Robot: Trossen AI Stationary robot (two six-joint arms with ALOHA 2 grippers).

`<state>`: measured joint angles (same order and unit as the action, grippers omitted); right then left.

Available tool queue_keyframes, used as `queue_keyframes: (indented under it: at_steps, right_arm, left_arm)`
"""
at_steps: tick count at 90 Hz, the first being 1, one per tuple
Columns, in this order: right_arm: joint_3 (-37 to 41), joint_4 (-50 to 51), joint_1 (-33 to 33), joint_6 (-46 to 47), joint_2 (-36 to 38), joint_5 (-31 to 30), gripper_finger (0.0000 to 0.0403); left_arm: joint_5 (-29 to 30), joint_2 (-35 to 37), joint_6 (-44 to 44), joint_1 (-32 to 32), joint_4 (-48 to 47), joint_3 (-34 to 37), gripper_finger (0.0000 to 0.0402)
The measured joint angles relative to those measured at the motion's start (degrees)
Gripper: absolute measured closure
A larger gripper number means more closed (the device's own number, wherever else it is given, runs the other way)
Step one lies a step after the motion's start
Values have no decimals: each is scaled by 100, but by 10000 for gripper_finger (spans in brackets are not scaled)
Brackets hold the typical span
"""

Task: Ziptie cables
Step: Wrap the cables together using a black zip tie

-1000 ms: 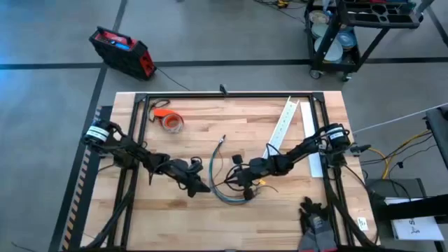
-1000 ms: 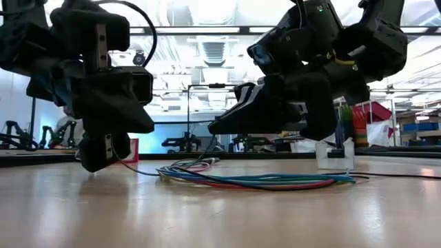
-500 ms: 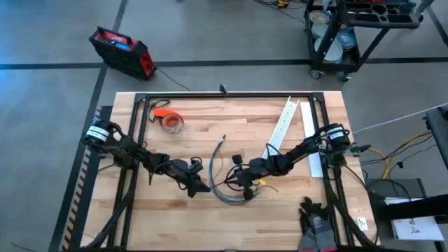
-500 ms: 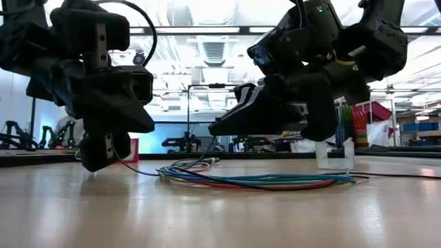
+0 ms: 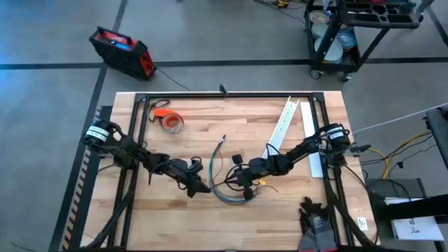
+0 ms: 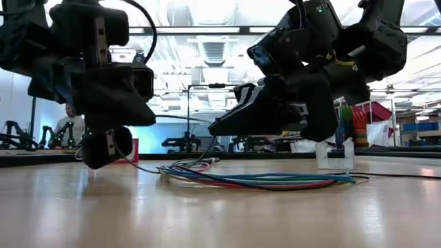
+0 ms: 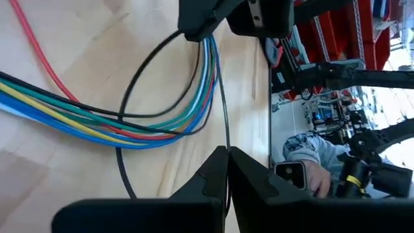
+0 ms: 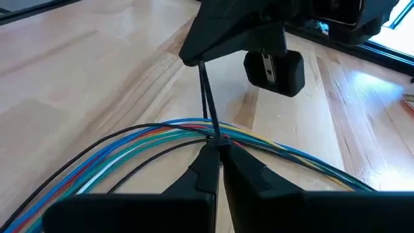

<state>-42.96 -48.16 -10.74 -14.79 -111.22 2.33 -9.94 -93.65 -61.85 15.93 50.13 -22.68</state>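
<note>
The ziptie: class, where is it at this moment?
In both wrist views the ziptie runs taut between the left tool and right tool, over the cables, mid-table.

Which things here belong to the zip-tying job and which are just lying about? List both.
In use:
- cables
- ziptie, pinched at both ends
- left gripper, fingers shut on ziptie
- right gripper, fingers shut on ziptie

Lying about:
- orange tape roll
- white slotted channel
- red case on the floor
</note>
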Motion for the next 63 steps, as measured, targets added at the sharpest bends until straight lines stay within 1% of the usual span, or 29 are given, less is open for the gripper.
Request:
queue_keyframes:
  at_steps: [15, 63]
  right_arm:
    - [-1, 25, 0, 3, 0, 0, 403]
    - [-2, 32, 0, 18, 0, 7, 403]
  left_arm:
    - [-6, 0, 84, 1, 84, -2, 402]
    - [35, 0, 58, -11, -177, -2, 402]
